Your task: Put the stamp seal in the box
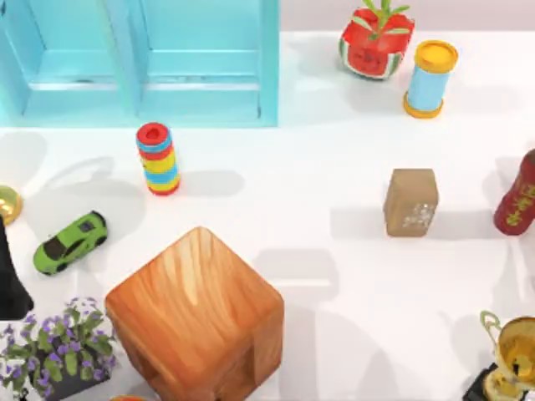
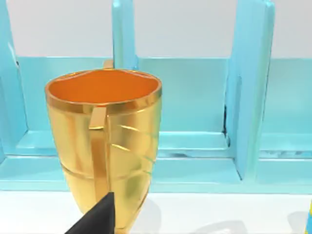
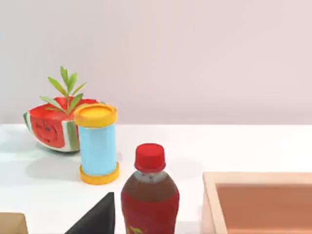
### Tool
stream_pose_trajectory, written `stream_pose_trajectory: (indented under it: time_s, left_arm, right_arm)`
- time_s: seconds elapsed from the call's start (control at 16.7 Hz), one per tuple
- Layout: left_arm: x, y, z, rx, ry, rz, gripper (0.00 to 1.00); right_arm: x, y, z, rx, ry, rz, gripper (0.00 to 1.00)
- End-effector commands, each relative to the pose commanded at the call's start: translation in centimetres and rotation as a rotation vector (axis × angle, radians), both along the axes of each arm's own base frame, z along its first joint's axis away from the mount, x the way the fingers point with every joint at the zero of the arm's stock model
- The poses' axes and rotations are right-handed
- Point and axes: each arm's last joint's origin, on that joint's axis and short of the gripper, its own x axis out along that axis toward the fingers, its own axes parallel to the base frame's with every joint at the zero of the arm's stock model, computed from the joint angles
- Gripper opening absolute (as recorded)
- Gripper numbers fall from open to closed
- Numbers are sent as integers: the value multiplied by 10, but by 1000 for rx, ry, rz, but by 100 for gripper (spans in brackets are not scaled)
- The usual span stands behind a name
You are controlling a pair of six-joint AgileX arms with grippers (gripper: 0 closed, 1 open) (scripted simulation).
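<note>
Whether either arm's jaws are released or clenched cannot be told. In the left wrist view a dark tip of the left gripper (image 2: 97, 219) pokes up just in front of a golden cup (image 2: 105, 146) with an orange inside, which stands on the white desk (image 2: 219, 212) before a turquoise shelf unit (image 2: 195, 107). From above, a dark piece of the left arm (image 1: 10, 280) sits at the desk's left edge, with the cup's rim beside it. In the right wrist view a dark tip of the right gripper (image 3: 97, 219) rises near a red-capped bottle of dark red drink (image 3: 149, 195); a light wooden box (image 3: 258, 202) with a reddish-brown inside lies just beside the bottle.

The stamp seal (image 1: 410, 202) stands upright on the right half of the desk, a small tan-brown block with whitish marks on one face, apart from both arms and left of the red bottle at the right edge. Farther back are a blue cylinder with yellow ends (image 1: 430, 79) and a watermelon-slice planter (image 1: 376, 40). A large glossy wooden cube (image 1: 196, 322) sits front centre, with a stack of coloured rings (image 1: 157, 159) behind it, a green toy car (image 1: 70, 242) to its left and a pot of purple flowers (image 1: 58, 347) at the front left. A gold trophy (image 1: 510, 359) stands at the front right corner.
</note>
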Motion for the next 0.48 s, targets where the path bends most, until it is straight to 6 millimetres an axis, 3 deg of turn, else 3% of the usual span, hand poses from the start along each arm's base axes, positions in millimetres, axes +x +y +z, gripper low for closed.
stream_pose_trajectory:
  time_s: [0.24, 0.48]
  left_arm:
    - [0, 0, 0, 0, 0, 0, 100]
    - [0, 0, 0, 0, 0, 0, 100]
  right_arm:
    - [0, 1, 5, 7, 26, 7, 100]
    - [5, 5, 38, 44, 177, 43, 100]
